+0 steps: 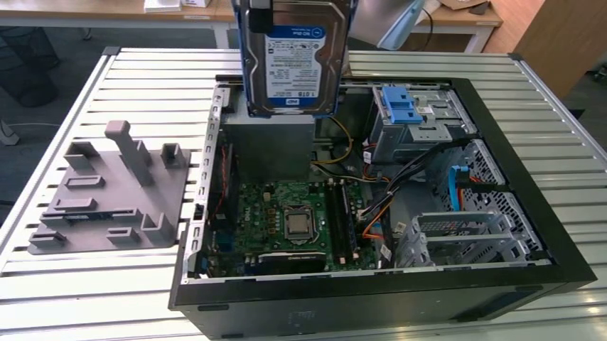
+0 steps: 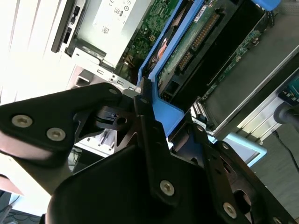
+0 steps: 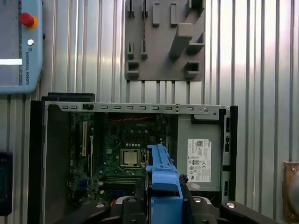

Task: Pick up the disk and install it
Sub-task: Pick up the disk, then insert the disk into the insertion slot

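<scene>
the disk (image 1: 292,60) hangs upright at 12 o'clock in the exterior view, above the back edge of the open computer case (image 1: 524,177) and just over the grey power supply (image 1: 270,145), touching nothing below it. the gripper (image 2: 168,112) is closed on it: in the second wrist view its black fingers (image 2: 142,100) press on the blue carrier frame (image 3: 161,170) from two sides, with no gap to see.

i judge the disk to be stiff and rather heavy for its size, with smooth metal faces that could slip. it is also fragile against knocks, and its bare green board and connector should not be pressed. the plastic frame bends a little, so its side rails look like the safe place to hold.

it is a flat silver rectangle with a white-and-blue label (image 1: 289,82) on its face. the grey drive cage (image 1: 403,106) with a blue latch sits at 2 o'clock in the case.
</scene>
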`<state>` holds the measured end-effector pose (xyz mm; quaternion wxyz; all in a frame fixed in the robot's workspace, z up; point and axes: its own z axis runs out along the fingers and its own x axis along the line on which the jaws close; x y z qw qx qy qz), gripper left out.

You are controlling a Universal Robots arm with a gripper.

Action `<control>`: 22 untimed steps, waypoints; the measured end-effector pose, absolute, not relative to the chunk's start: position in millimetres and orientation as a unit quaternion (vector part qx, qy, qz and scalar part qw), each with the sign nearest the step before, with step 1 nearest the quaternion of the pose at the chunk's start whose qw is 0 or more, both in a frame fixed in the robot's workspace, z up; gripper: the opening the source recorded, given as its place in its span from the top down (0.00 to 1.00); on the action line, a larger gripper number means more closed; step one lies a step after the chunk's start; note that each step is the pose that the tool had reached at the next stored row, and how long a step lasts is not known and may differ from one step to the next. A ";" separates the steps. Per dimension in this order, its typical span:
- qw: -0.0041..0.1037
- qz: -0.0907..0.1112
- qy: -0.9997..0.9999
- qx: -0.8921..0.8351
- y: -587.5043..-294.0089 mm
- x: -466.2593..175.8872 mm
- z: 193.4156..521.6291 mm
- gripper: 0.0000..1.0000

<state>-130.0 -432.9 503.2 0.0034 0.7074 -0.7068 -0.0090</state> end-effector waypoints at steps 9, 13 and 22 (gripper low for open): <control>0.003 -0.009 -0.707 0.707 -432.9 -129.0 503.1 0.64; 0.003 -0.009 -0.707 0.707 -432.9 -128.8 503.2 0.64; 0.003 -0.009 -0.707 0.707 -451.5 -128.8 502.9 0.64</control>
